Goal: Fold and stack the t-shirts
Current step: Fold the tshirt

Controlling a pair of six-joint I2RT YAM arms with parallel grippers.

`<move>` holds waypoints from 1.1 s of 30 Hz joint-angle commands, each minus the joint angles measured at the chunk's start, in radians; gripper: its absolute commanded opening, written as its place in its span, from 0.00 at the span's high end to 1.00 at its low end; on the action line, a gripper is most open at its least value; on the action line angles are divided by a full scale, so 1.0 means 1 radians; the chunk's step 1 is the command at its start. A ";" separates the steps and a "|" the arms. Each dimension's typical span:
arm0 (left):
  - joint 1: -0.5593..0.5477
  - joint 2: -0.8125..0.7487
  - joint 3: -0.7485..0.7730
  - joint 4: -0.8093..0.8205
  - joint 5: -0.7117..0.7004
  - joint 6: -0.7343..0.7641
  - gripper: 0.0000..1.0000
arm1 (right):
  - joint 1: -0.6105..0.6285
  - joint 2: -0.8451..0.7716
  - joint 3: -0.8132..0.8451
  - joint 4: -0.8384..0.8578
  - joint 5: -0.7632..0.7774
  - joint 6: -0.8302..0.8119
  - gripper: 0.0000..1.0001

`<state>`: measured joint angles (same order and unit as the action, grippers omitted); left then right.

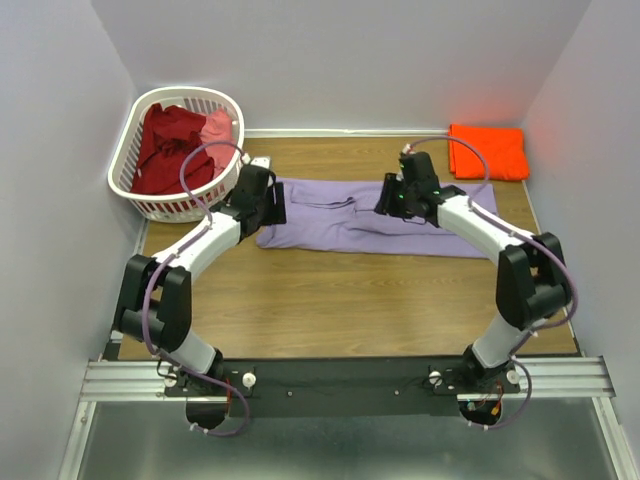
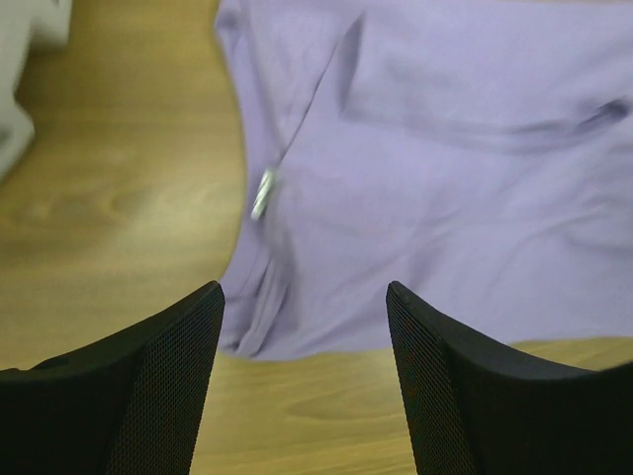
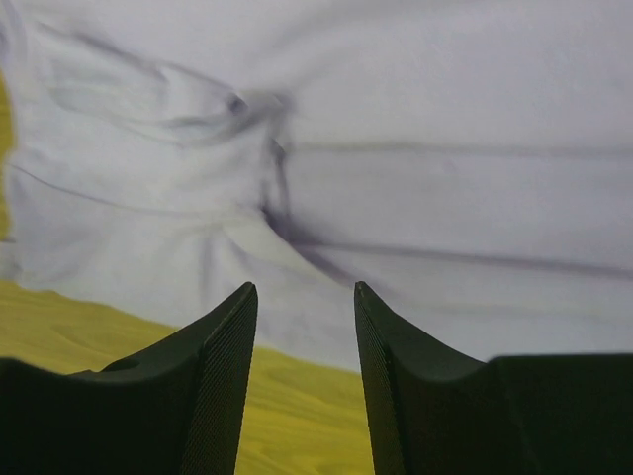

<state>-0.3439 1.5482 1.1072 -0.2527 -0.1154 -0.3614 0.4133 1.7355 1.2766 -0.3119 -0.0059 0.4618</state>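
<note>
A large lavender t-shirt (image 1: 360,222) lies folded lengthwise into a long band across the middle of the wooden table (image 1: 330,310). My left gripper (image 1: 272,203) hovers over its left end, open, nothing between its fingers; in the left wrist view (image 2: 305,289) the shirt's corner (image 2: 435,198) lies just beyond the tips. Over the shirt's middle right my right gripper (image 1: 388,200) is open and empty too (image 3: 305,287), with lavender cloth (image 3: 396,188) under it. A folded orange t-shirt (image 1: 488,150) lies at the far right corner. Dark red (image 1: 168,140) and pink (image 1: 216,126) t-shirts sit in the basket.
The white slotted laundry basket (image 1: 128,160) stands at the far left corner, close to my left arm. Walls close in the table on the left, back and right. A small white tag (image 2: 263,194) shows on the lavender shirt near its left edge.
</note>
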 commanded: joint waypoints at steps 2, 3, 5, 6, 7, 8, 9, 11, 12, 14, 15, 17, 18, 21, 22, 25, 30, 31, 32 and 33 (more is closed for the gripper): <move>0.017 -0.011 -0.112 -0.016 -0.073 -0.028 0.25 | -0.125 -0.106 -0.184 -0.033 0.012 0.020 0.46; 0.023 -0.008 -0.121 -0.013 -0.079 -0.027 0.25 | -0.154 -0.141 -0.228 -0.033 0.012 0.026 0.46; 0.028 0.004 -0.125 -0.013 -0.098 -0.025 0.25 | -0.240 -0.175 -0.270 -0.030 -0.015 0.040 0.46; 0.032 0.010 -0.125 -0.014 -0.099 -0.028 0.25 | -0.269 -0.189 -0.286 -0.030 -0.019 0.044 0.45; 0.039 0.019 -0.127 -0.014 -0.099 -0.033 0.26 | -0.325 -0.215 -0.316 -0.029 -0.032 0.052 0.45; 0.039 0.024 -0.129 -0.010 -0.102 -0.037 0.27 | -0.353 -0.223 -0.328 -0.026 -0.037 0.057 0.45; 0.040 0.029 -0.132 -0.008 -0.110 -0.040 0.29 | -0.379 -0.228 -0.344 -0.024 -0.039 0.066 0.45; 0.045 0.052 -0.129 -0.011 -0.115 -0.045 0.34 | -0.462 -0.228 -0.373 -0.023 -0.063 0.100 0.45; 0.046 0.061 -0.126 -0.016 -0.116 -0.048 0.36 | -0.488 -0.226 -0.381 -0.013 -0.072 0.110 0.45; 0.048 0.087 -0.113 -0.022 -0.119 -0.047 0.41 | -0.542 -0.220 -0.407 0.017 -0.086 0.139 0.46; 0.048 0.093 -0.110 -0.020 -0.118 -0.047 0.43 | -0.556 -0.218 -0.411 0.026 -0.095 0.147 0.46; 0.049 0.101 -0.102 -0.023 -0.112 -0.047 0.45 | -0.585 -0.212 -0.421 0.043 -0.129 0.170 0.46; 0.048 0.099 -0.102 -0.025 -0.109 -0.044 0.45 | -0.588 -0.205 -0.421 0.049 -0.134 0.175 0.46; 0.048 0.084 -0.107 -0.030 -0.092 -0.037 0.45 | -0.603 -0.198 -0.427 0.060 -0.135 0.181 0.46; 0.048 0.072 -0.116 -0.025 -0.084 -0.031 0.45 | -0.617 -0.197 -0.431 0.062 -0.135 0.182 0.47; 0.048 0.069 -0.125 -0.020 -0.073 -0.011 0.43 | -0.645 -0.186 -0.438 0.071 -0.141 0.184 0.47; 0.049 0.102 -0.122 -0.040 -0.063 0.010 0.41 | -0.676 -0.175 -0.442 0.096 -0.147 0.187 0.47; 0.048 0.110 -0.124 -0.043 -0.066 0.012 0.41 | -0.679 -0.171 -0.444 0.099 -0.146 0.187 0.47; 0.049 0.127 -0.121 -0.046 -0.066 0.010 0.41 | -0.686 -0.166 -0.448 0.111 -0.144 0.187 0.47; 0.048 0.136 -0.118 -0.051 -0.067 0.012 0.41 | -0.691 -0.162 -0.451 0.117 -0.144 0.189 0.47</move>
<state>-0.3004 1.6508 0.9840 -0.2798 -0.1917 -0.3668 -0.2562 1.5486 0.8513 -0.2409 -0.1299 0.6365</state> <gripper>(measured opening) 0.591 0.528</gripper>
